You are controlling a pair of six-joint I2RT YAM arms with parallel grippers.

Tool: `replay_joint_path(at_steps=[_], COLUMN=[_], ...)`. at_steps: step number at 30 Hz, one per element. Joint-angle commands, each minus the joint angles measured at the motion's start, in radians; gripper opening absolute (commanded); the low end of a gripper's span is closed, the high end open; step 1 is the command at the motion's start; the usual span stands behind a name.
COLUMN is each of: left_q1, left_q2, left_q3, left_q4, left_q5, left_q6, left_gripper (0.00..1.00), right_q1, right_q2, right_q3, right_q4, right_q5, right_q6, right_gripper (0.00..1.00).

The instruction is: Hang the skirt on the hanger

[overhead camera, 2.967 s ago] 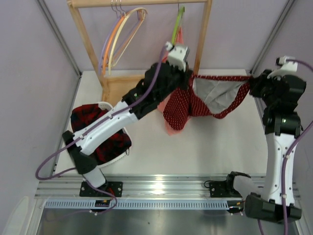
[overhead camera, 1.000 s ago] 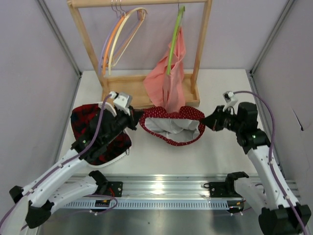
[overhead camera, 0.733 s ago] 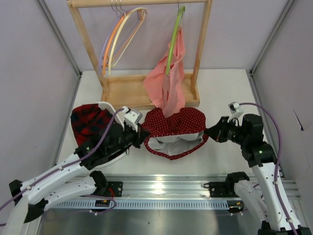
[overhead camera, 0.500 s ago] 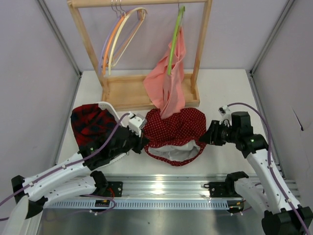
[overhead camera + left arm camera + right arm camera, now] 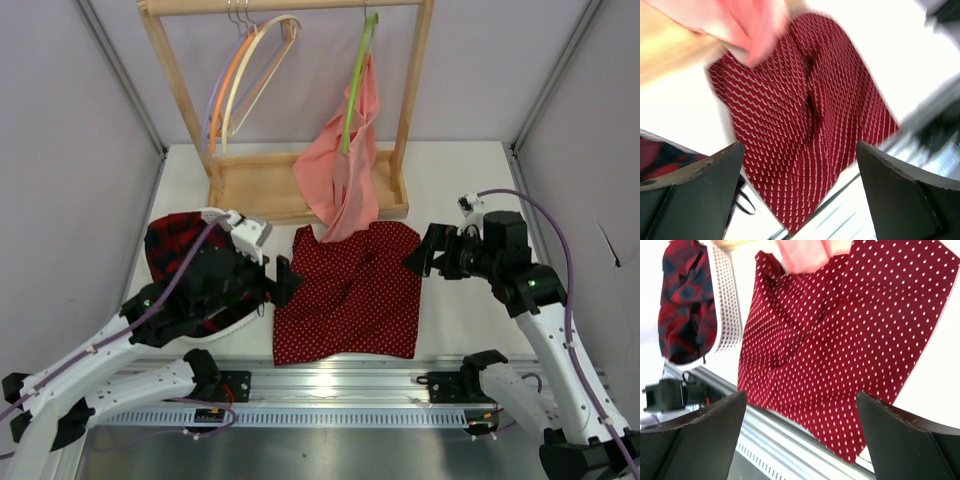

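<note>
The skirt lies flat on the tabletop; left tool and right tool are wide open beside it, holding nothing

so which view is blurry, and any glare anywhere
Left wrist: motion-blurred, the skirt's dots smear into streaks. Right wrist: sharp, dots crisp, table blown out white. Top view: sharp, with glare on the metal rail.

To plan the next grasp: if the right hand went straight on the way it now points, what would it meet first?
Probably the skirt, lying spread out: it fills the view between the fingers of the open right hand. How near it is, I cannot tell.
</note>
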Motion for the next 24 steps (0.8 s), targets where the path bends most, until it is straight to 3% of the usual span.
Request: replay_joint_path(at_steps=[1,4,5,6,9,12,21,23,24], left_q1=[-0.002,0.033,0.079,0.114,0.286,0.391,0.618,0.677,0.697], left_q2=[0.077,0.21,0.243,0.275,0.374,0.432,0.558,0.578,0.588], left_q3=[0.191,0.302,0.438,0.479,0.686,0.813,1.042,1.082,1.097], left_q4=[-0.023,-0.089,-0.143,-0.168,-0.211,-0.181,-0.101,-0.095,-0.093], left_q5=[-0.226,-0.347,-0.361,-0.387,-0.383,-0.375,0.002,0.12,0.165], left_q6=[-0.095,-0.115,-0.112,-0.107,-0.063,0.017,0.201,0.21,0.203], left_gripper=[1.0,1.0,0.99,0.99,1.0,0.99,0.96,0.92,0.85], right_q1=[0.031,0.074,0.1,0.113,0.159,0.172,0.172,0.173,0.173], right_q2=[0.06,0.084,0.107,0.116,0.136,0.124,0.055,0.058,0.06], right_q3=[-0.013,-0.051,-0.053,-0.053,-0.048,-0.048,-0.101,-0.102,-0.104], right_q4=[0.123,0.214,0.231,0.236,0.248,0.245,0.256,0.256,0.256], right_q5=[0.077,0.158,0.178,0.215,0.285,0.307,0.31,0.309,0.309], right_q6=[0.062,0.103,0.11,0.113,0.114,0.117,0.127,0.122,0.117], right_gripper=[0.98,0.98,0.97,0.97,0.97,0.97,0.99,0.99,0.99])
